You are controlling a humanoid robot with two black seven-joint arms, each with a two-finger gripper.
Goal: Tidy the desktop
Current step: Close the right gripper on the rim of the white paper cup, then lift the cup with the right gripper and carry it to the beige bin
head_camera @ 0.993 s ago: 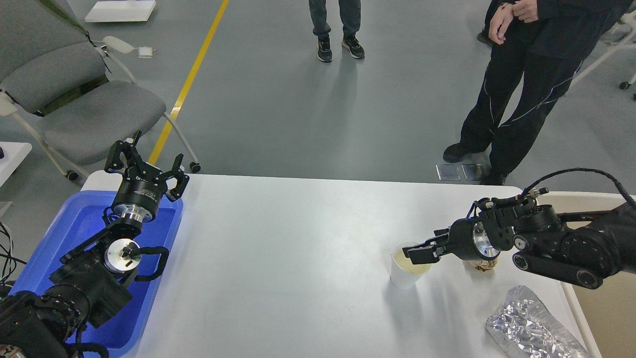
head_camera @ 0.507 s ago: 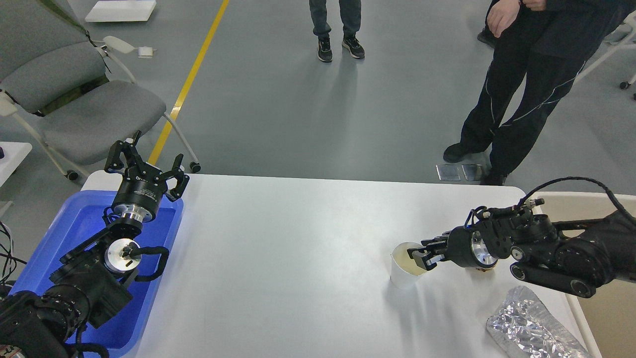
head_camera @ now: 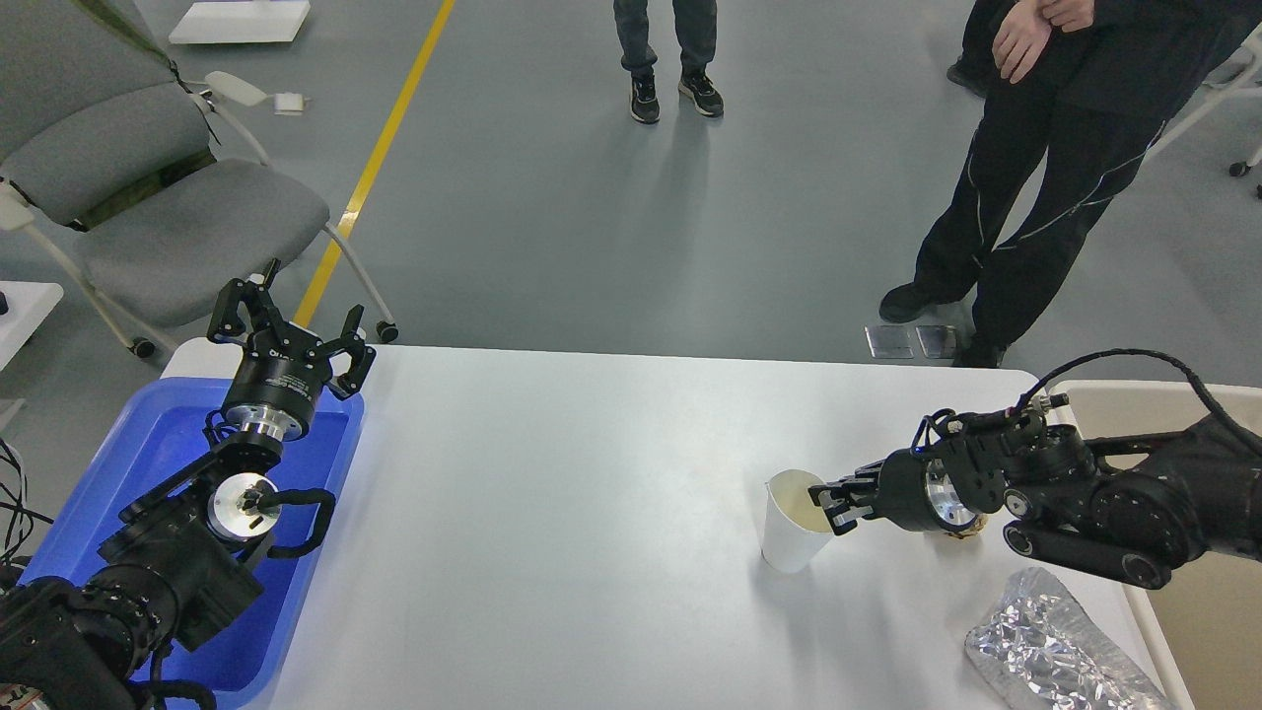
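Note:
The white desktop (head_camera: 592, 513) fills the middle of the head view. A white paper cup (head_camera: 789, 528) stands on it at the right, tilted a little. My right gripper (head_camera: 831, 505) reaches in from the right and is closed on the cup's right rim, one finger inside and one outside. A crumpled silver foil wrapper (head_camera: 1055, 651) lies at the front right corner. A small brown object (head_camera: 958, 533) lies mostly hidden under my right wrist. My left gripper (head_camera: 287, 323) is open and empty above the far end of the blue tray (head_camera: 108, 473).
A beige bin (head_camera: 1198, 611) stands off the desktop's right edge, partly behind my right arm. A grey chair (head_camera: 168, 217) stands behind the tray. Two people (head_camera: 1045, 197) stand on the floor beyond the far edge.
My right gripper has dropped and moved left, closing on the cup's rim. The cup has shifted left and tilted. My left arm has not moved.

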